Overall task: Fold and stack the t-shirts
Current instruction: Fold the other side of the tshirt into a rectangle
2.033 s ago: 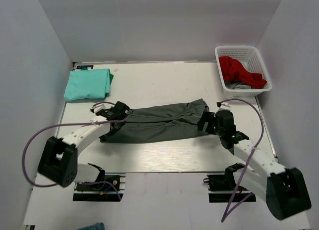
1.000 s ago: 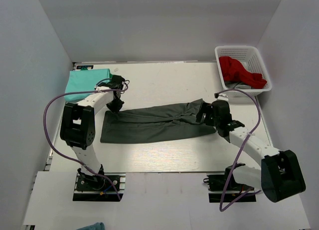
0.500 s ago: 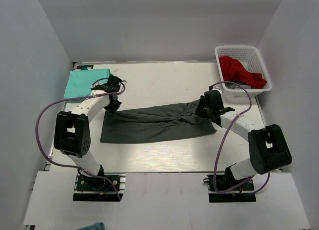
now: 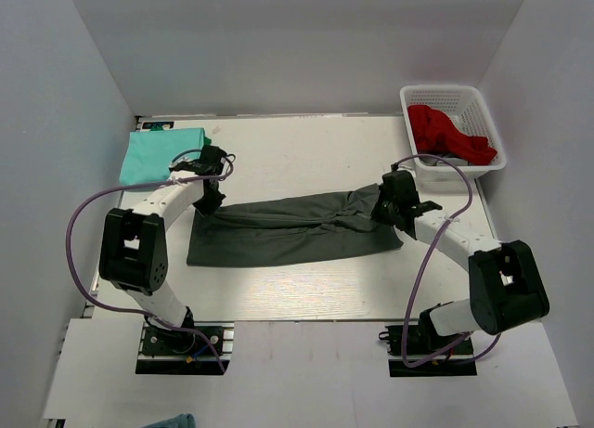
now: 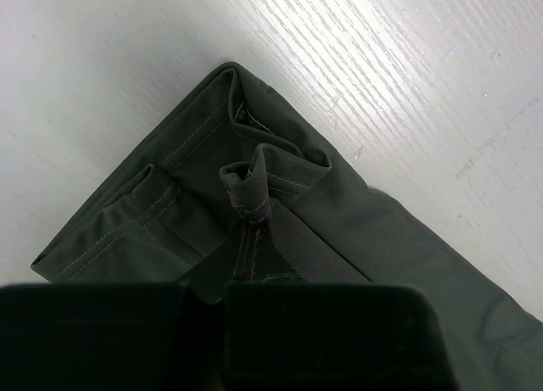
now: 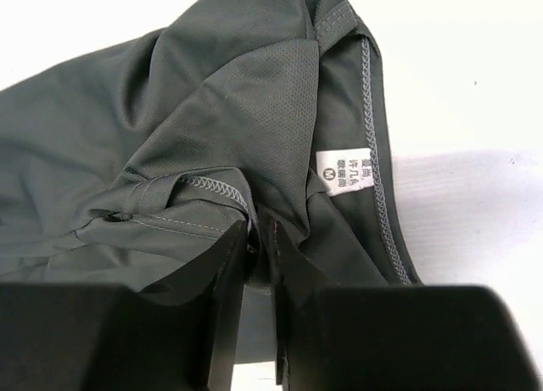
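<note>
the right claw [image 4: 380,211] is still part open around the grey shirt [image 4: 288,231]. the left claw [image 4: 210,200] sits at its other end; can't tell its grip.

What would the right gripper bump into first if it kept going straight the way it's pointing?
The dark grey t-shirt. The right gripper points straight into its bunched folds near the neck label, and it is still part open around the cloth, so nothing else lies in between.

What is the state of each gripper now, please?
Left gripper: cannot be told; its own view is blurred, at a corner of the grey t-shirt.
Right gripper: part open around a fold of the grey t-shirt.
</note>
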Tool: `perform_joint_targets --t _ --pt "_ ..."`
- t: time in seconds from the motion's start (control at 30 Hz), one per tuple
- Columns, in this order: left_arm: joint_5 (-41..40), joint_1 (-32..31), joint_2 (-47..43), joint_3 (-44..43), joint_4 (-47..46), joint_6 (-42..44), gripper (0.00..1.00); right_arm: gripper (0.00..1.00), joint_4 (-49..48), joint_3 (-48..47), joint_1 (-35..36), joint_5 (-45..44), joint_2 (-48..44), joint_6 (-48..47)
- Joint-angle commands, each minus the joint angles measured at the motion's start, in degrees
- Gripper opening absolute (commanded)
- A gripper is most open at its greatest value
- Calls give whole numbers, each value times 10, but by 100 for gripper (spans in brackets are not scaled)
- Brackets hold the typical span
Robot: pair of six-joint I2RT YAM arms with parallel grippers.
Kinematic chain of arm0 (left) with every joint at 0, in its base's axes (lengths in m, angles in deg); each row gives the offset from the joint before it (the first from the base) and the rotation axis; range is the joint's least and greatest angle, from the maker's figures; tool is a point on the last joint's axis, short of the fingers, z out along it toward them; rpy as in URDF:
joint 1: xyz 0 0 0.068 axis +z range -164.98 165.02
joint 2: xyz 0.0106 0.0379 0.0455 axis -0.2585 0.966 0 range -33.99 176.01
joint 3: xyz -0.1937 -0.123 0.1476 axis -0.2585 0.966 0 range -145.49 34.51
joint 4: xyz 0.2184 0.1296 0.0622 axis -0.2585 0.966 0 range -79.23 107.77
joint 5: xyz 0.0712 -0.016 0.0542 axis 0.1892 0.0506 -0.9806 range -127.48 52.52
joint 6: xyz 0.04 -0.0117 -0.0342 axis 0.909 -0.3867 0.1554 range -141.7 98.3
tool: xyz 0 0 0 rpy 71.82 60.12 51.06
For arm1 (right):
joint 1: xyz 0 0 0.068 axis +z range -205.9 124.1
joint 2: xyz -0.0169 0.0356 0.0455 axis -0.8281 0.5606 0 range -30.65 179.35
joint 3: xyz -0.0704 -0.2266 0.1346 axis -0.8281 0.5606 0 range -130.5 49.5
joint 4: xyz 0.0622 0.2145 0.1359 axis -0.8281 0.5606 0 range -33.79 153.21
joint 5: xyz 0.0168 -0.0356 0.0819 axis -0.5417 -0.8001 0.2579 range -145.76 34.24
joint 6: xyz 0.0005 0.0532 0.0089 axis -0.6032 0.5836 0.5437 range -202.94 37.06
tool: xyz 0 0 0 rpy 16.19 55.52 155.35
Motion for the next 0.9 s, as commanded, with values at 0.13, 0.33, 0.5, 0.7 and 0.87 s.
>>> perform_joint_targets --t 0.13,0.33,0.5,0.7,0.87 --pt "-15 2 -49 3 -3 9 0 41 28 -19 0 -8 5 -1" --pt "-10 2 -43 3 -8 9 0 14 27 -14 1 15 11 -2" --pt "-27 2 -32 -9 -21 20 0 0 10 -36 1 -31 11 -4" --pt "-70 2 21 -112 4 33 0 0 -27 -144 -2 -77 51 -43" --pt "-96 2 73 -193 34 33 0 0 -43 -229 -4 -106 115 -77"
